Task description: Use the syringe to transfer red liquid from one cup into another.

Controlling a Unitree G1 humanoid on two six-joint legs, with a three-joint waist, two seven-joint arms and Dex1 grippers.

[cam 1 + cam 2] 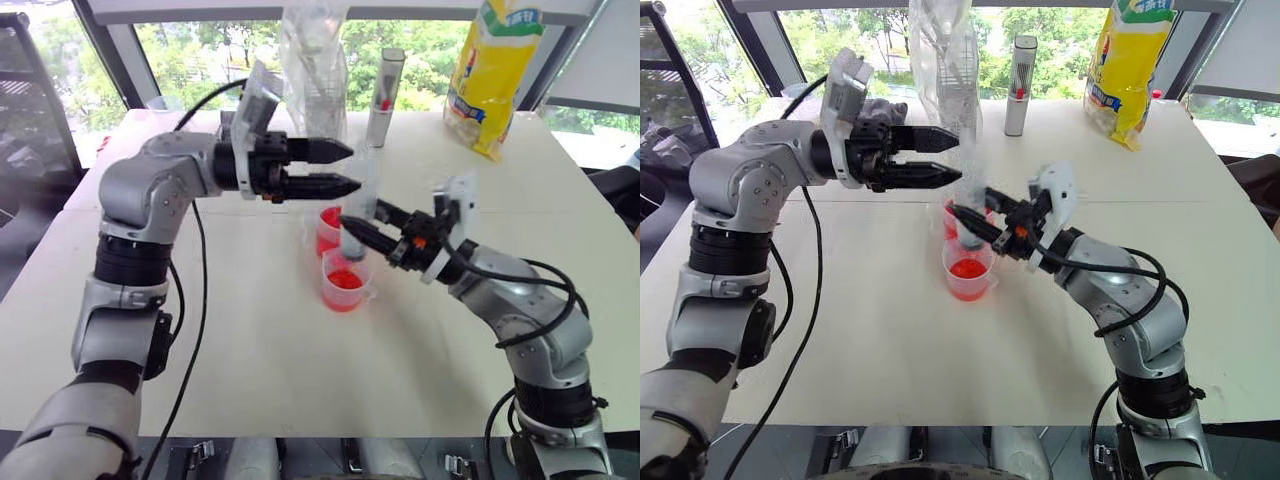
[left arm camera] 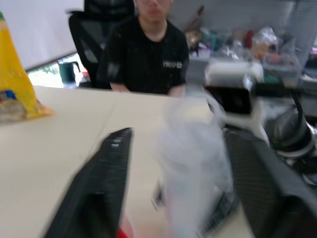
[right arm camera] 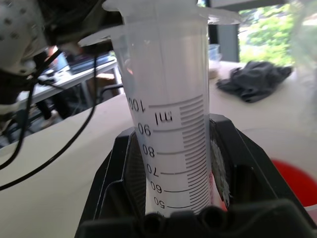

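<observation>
My right gripper (image 1: pixel 350 226) is clamped round the syringe (image 1: pixel 362 205) barrel, holding it upright w/ its lower end dipped into the near cup (image 1: pixel 345 281), approx 6 o'clock of the far cup (image 1: pixel 329 231). My left gripper (image 1: pixel 350 168) hangs level at abt 10 o'clock of the syringe top, fingers apart, empty, just beside the plunger end but not gripping it.

Progress, as I judge it: both cups hold red liquid (image 1: pixel 344 280); far cup shows a deep red band, near cup a shallower layer. So some may be moved across already, but I can't tell how much. Left to do: prob more draw-and-empty rounds, then set the syringe down.

Syringe look: thick clear plastic, printed ml scale, wide flange on top. In the right wrist view the barrel (image 3: pixel 171 124) looks pale, no red at the marks showing; tip is hidden.
</observation>
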